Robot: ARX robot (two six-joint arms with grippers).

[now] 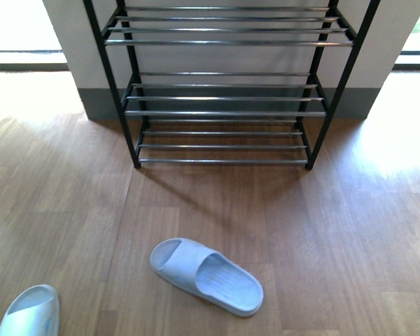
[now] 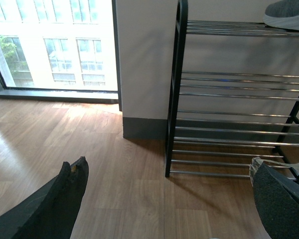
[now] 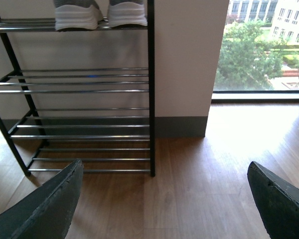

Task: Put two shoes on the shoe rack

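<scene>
- The 2 grey knit sneakers with thick white soles (image 3: pixel 77 15) (image 3: pixel 127 12) stand side by side on the highest tier seen of the black-framed rack with chrome bar shelves (image 1: pixel 227 98). Their soles are flat on the bars.
- From both grippers they lie ahead and above. Their long axes run front to back across the bars, with one end of each facing the right wrist camera.
- They sit close to the rack's right-hand post, so the right arm looks the nearer one.
- The left gripper (image 2: pixel 167 167) is spread wide with nothing between its fingers, and the right gripper (image 3: pixel 164 167) is just as wide and bare.
- The 3 lower tiers hold nothing, and the front view does not reach the sneakers' tier.
- 2 pale grey foam slides (image 1: pixel 206 275) (image 1: pixel 29 311) lie on the wooden plank floor (image 1: pixel 336 245), well apart from the rack.
- With both sneakers on the rack but the slides still on the floor, the placing looks unfinished.
</scene>
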